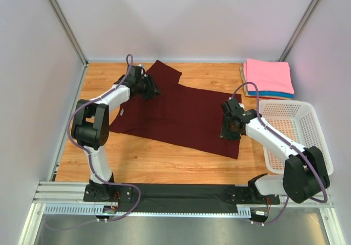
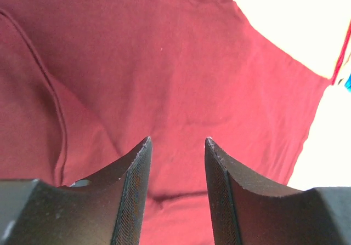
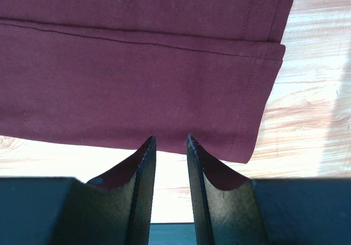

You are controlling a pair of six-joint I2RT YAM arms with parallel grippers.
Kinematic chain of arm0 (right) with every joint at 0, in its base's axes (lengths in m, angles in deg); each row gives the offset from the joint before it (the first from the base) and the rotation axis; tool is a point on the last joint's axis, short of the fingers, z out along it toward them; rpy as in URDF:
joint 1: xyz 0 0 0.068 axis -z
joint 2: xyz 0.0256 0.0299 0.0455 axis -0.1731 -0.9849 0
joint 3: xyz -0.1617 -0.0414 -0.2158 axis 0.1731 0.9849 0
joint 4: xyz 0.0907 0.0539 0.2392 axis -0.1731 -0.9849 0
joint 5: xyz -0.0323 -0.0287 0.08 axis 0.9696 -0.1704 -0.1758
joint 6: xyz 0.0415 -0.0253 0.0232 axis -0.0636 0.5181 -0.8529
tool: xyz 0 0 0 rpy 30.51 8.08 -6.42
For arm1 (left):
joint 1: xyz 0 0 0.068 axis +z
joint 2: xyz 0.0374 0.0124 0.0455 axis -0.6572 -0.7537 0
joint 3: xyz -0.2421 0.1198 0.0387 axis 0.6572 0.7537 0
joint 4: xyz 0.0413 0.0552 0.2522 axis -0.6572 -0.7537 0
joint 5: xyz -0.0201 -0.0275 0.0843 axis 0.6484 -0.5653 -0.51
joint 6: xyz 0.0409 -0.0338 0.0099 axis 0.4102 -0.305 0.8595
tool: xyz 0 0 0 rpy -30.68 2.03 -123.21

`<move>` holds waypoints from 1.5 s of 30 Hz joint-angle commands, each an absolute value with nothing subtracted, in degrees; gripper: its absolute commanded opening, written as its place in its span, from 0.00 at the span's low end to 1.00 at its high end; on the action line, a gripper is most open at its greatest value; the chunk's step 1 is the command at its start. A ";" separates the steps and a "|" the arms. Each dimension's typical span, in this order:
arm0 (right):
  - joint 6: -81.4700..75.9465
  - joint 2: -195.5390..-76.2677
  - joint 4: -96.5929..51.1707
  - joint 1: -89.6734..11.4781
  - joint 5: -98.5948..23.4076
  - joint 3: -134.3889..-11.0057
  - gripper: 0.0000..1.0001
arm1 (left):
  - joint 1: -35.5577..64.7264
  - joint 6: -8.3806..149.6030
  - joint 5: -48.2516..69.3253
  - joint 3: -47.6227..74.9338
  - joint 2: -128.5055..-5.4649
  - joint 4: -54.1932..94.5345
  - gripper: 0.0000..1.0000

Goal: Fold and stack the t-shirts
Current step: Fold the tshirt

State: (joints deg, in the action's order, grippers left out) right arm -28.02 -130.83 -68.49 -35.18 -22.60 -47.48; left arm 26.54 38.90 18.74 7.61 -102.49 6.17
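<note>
A dark maroon t-shirt (image 1: 186, 116) lies spread flat on the wooden table, one sleeve pointing to the back. My left gripper (image 1: 151, 89) hovers low over its upper left part. In the left wrist view that gripper (image 2: 177, 142) is open, with only maroon cloth (image 2: 181, 64) below the gap. My right gripper (image 1: 229, 129) is at the shirt's right edge. It (image 3: 170, 138) is open too, its tips just at the hemmed edge of the shirt (image 3: 137, 80), bare table between the fingers. A folded stack with a pink t-shirt (image 1: 269, 75) on top sits at the back right.
A white perforated basket (image 1: 282, 103) stands at the right, just past the right arm. Blue (image 1: 281, 95) and tan (image 1: 243, 75) folded layers show under the pink one. White walls close the table in on three sides. A metal rail (image 1: 164, 193) runs along the near edge.
</note>
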 commanded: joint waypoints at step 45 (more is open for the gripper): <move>-27.68 -128.04 -66.77 -35.11 -23.10 -45.93 0.29 | 26.67 36.66 6.23 16.04 -97.93 -8.30 0.32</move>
